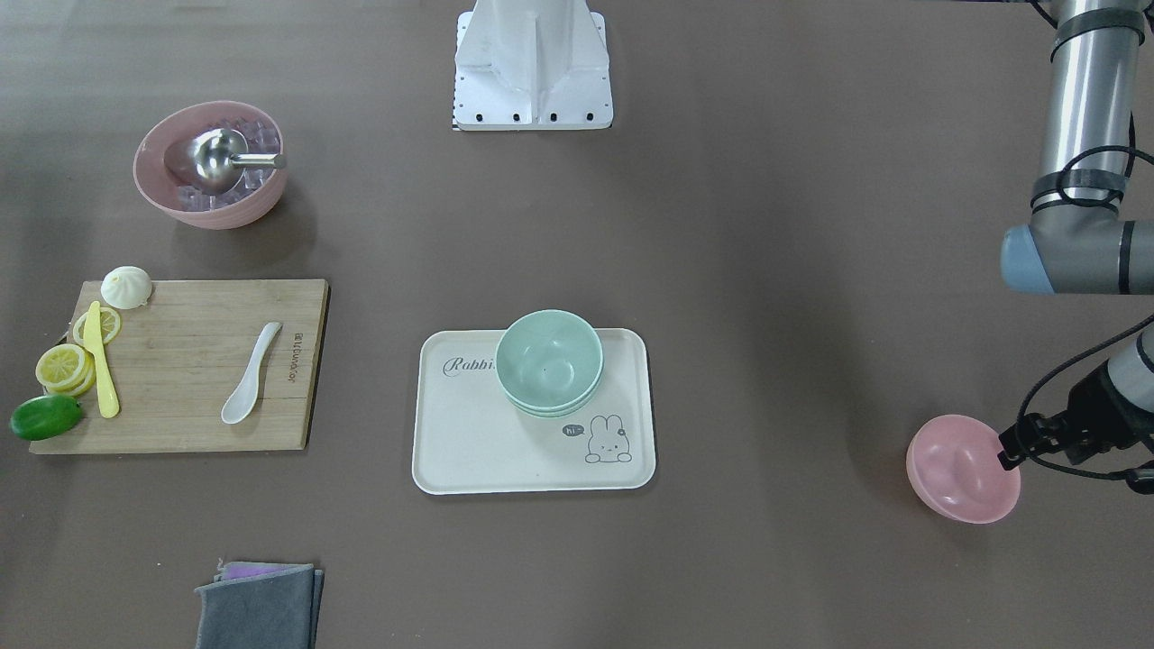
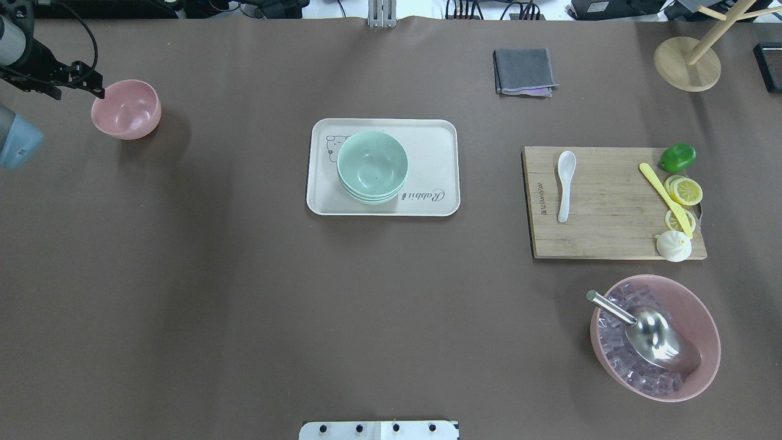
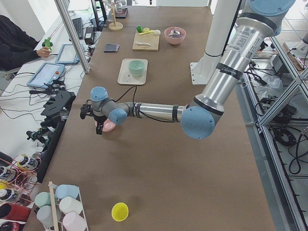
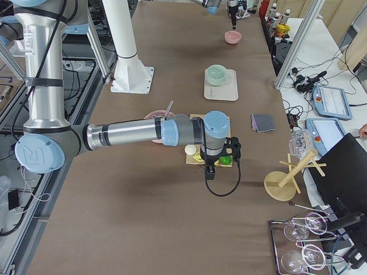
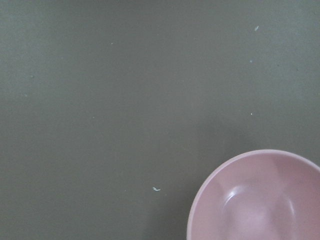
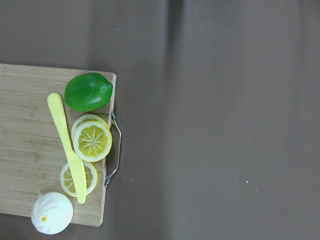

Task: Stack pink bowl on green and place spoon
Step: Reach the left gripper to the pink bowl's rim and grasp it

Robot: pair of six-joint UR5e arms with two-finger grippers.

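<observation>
A small pink bowl (image 2: 126, 110) is at the table's far left end. It also shows in the front view (image 1: 960, 469) and the left wrist view (image 5: 260, 200). My left gripper (image 2: 98, 91) is shut on its rim, and the bowl looks slightly tilted. Stacked green bowls (image 2: 371, 166) stand on a cream rabbit tray (image 2: 440, 140) at the table's middle. A white spoon (image 2: 565, 183) lies on a wooden cutting board (image 2: 611, 226). My right gripper (image 4: 208, 172) hangs above the board's lime end. It is open.
The board also carries a lime (image 6: 88, 92), lemon slices (image 6: 91, 140), a yellow knife (image 6: 67, 147) and a white bun (image 6: 51, 213). A large pink bowl (image 2: 702, 318) holds ice cubes and a metal scoop. A grey cloth (image 2: 524, 70) and a wooden stand (image 2: 687, 64) are at the far edge.
</observation>
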